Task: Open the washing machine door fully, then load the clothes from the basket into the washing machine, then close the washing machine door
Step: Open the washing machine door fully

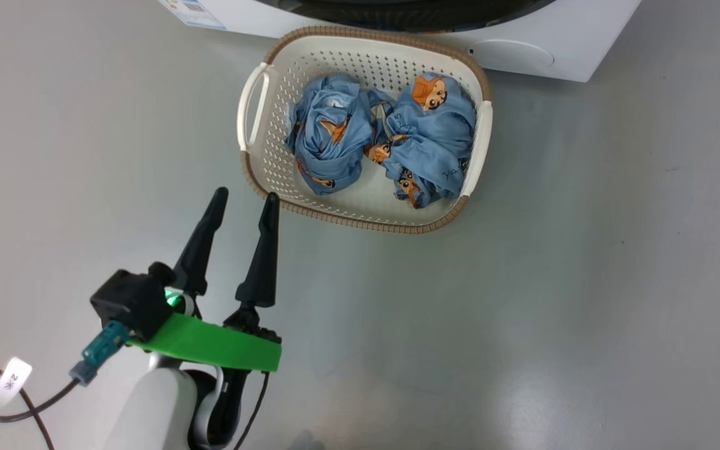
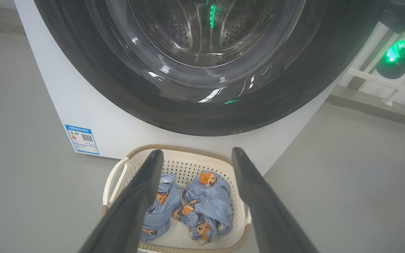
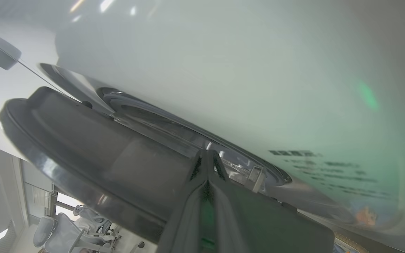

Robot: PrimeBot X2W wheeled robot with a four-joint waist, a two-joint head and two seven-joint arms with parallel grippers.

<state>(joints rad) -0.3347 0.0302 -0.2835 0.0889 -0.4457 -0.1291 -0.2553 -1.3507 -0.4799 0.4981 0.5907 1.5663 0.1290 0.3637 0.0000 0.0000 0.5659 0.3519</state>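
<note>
The cream basket [image 1: 360,222] stands on the floor in front of the white washing machine [image 1: 522,56]. In it lie two bundles of light-blue clothes [image 1: 329,134], side by side. My left gripper [image 1: 245,195] hovers open and empty, just short of the basket's near-left corner. In the left wrist view its fingers [image 2: 197,151] frame the clothes [image 2: 207,200], with the washing machine door [image 2: 202,105] above. My right gripper [image 3: 207,154] is shut, its tips at the narrow gap between the door's black rim [image 3: 83,140] and the machine's white front [image 3: 223,70].
Grey floor lies open to the right of the basket and in front of it. A blue label [image 2: 82,139] marks the machine's lower left corner. A tagged cable [image 1: 10,381] trails from my left arm. Office chairs [image 3: 58,225] stand far off.
</note>
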